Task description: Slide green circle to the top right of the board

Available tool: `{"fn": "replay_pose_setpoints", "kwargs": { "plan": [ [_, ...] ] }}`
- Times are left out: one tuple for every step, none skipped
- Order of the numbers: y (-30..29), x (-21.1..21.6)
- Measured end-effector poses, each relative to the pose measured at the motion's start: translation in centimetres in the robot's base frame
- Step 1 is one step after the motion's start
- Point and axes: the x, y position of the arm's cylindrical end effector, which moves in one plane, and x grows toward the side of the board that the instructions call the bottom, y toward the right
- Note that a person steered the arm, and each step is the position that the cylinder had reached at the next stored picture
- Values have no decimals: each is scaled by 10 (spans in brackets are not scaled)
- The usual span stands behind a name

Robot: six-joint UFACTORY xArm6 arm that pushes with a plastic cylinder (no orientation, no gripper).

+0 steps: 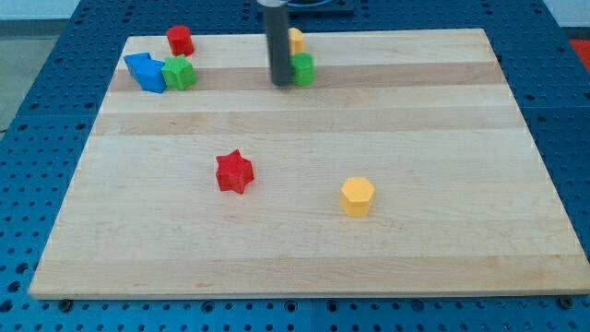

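The green circle [302, 68] sits near the top middle of the wooden board [304, 231], partly hidden by my rod. My tip [281, 84] rests on the board right against the green circle's left side. A yellow block [295, 40] stands just above the green circle, its shape hidden by the rod.
A red block [179, 41], a blue block [146, 72] and a green star [178, 73] cluster at the top left. A red star [234, 171] lies left of centre. A yellow hexagon [357, 196] lies right of centre, lower down.
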Motion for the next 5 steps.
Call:
{"fn": "replay_pose_setpoints", "kwargs": {
  "plan": [
    [56, 1],
    [79, -7],
    [24, 16],
    [-11, 5],
    [1, -9]
  ]
}}
